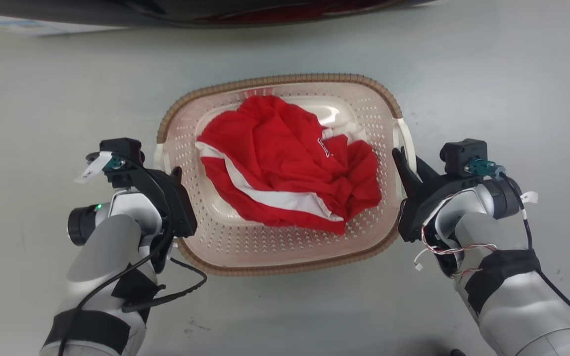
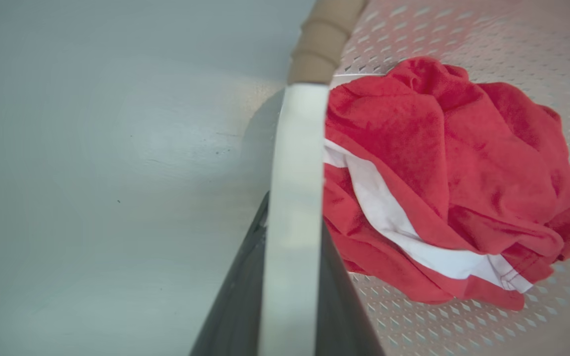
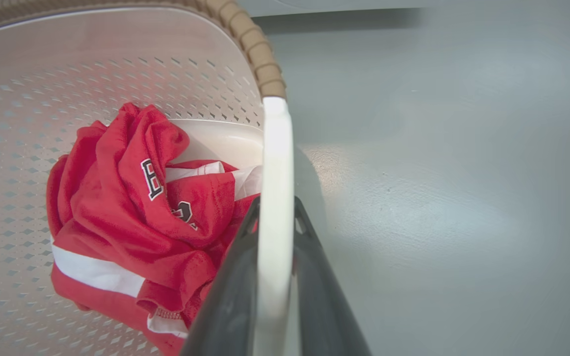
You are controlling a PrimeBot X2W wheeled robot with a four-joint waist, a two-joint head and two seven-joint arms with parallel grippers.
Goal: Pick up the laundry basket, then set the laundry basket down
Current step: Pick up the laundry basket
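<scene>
The laundry basket (image 1: 265,244), cream and perforated with a brown woven-look rim, lies in the middle of the head view on the grey floor. A crumpled red garment with white stripes (image 1: 290,168) lies inside it. My left gripper (image 1: 175,174) is shut on the basket's white left handle (image 2: 295,188), which runs between its dark fingers (image 2: 238,306). Across the basket, my right gripper (image 1: 403,157) is shut on the white right handle (image 3: 275,163). Whether the basket's base touches the floor cannot be told.
A dark curved body with a red glint (image 1: 215,12) spans the top edge of the head view, beyond the basket. Pale grey floor (image 1: 488,74) surrounds the basket on all sides. A black cable loop (image 1: 186,287) hangs from my left forearm.
</scene>
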